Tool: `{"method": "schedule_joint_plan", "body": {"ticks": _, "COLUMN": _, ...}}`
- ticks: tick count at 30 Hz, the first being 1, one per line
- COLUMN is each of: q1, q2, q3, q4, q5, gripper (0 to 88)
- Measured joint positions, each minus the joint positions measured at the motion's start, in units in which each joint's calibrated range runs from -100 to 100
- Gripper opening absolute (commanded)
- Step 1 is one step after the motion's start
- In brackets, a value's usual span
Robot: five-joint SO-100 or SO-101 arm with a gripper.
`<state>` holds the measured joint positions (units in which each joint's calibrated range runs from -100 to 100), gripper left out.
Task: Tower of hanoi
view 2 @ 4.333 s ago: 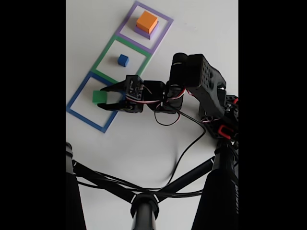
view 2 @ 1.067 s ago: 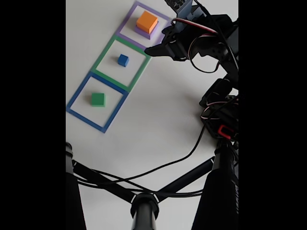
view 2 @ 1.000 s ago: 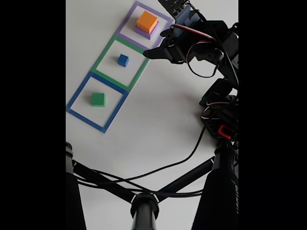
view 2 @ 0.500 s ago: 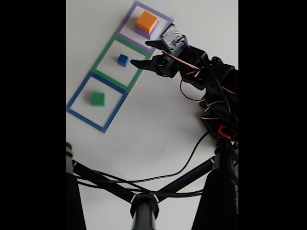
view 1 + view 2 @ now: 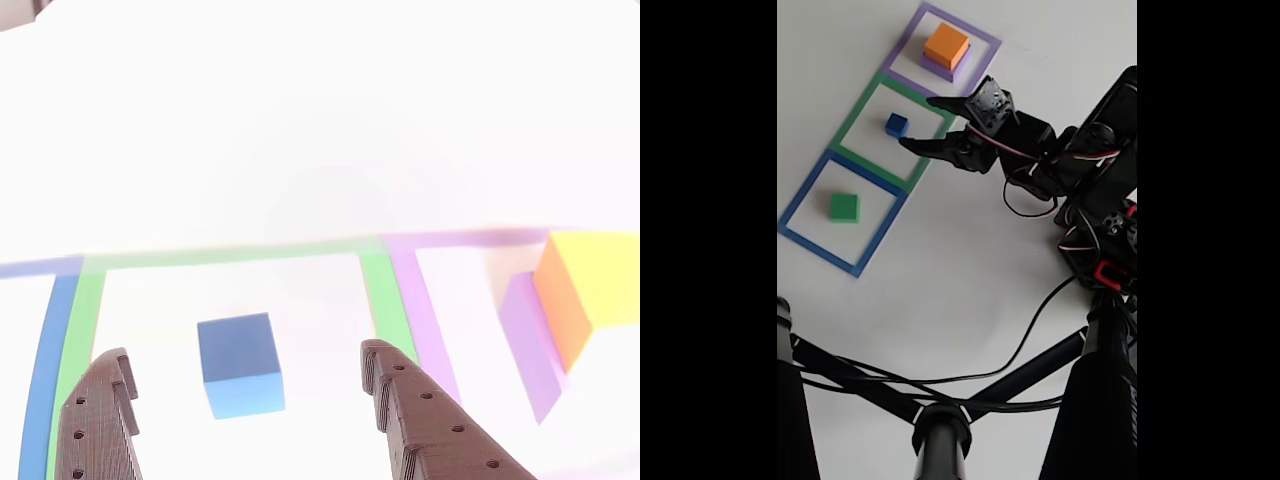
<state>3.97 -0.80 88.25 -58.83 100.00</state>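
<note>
Now the pincer (image 5: pixel 916 122) is spread wide, straddling the blue cube (image 5: pixel 238 364), untouched. Risk: a finger (image 5: pixel 425 420) closing off-centre could shove it aside.

other view | orange block (image 5: pixel 590 290) cut by right edge (overexposed) | purple block (image 5: pixel 530 340) partly hidden

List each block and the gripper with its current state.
small blue cube: resting alone in the green square outline, ungrasped.
green block: resting alone in the blue square outline.
orange block: stacked on the purple block.
gripper: open, empty, fingers flanking the small blue cube.
</note>
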Motion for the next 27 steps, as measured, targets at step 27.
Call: {"method": "schedule_joint_plan", "body": {"ticks": 27, "q1": -0.74, "q2": 27.35, "q3": -14.19, "q4": -15.89, "q5": 0.0, "gripper": 25.4}}
